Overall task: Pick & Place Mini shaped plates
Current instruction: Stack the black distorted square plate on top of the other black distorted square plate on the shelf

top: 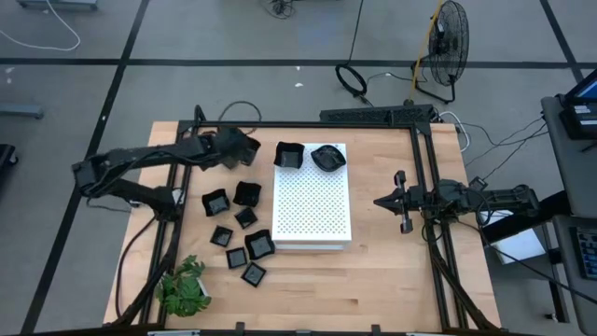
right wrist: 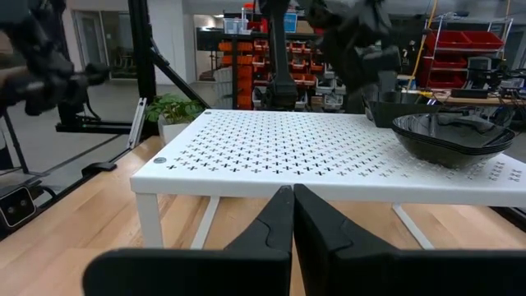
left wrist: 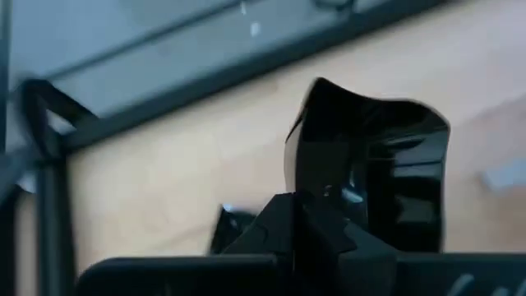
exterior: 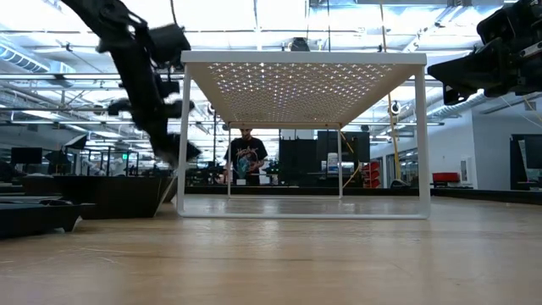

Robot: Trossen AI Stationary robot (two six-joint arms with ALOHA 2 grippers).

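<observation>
High view: 2 mini plates sit on the white perforated board [top: 312,210], a square one [top: 288,155] and a rounded one [top: 327,157], w/ approx. 7 left on the bench [top: 373,280]. Left pincer [top: 244,147] is raised near the board's far-left corner, clamped on a square plate [left wrist: 374,164]. Right pincer [top: 380,201] is parked, pinched closed, empty.

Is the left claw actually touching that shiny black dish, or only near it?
Touching. The left wrist view shows the left gripper shut on the black plate, fingers pinching its rim.
</observation>
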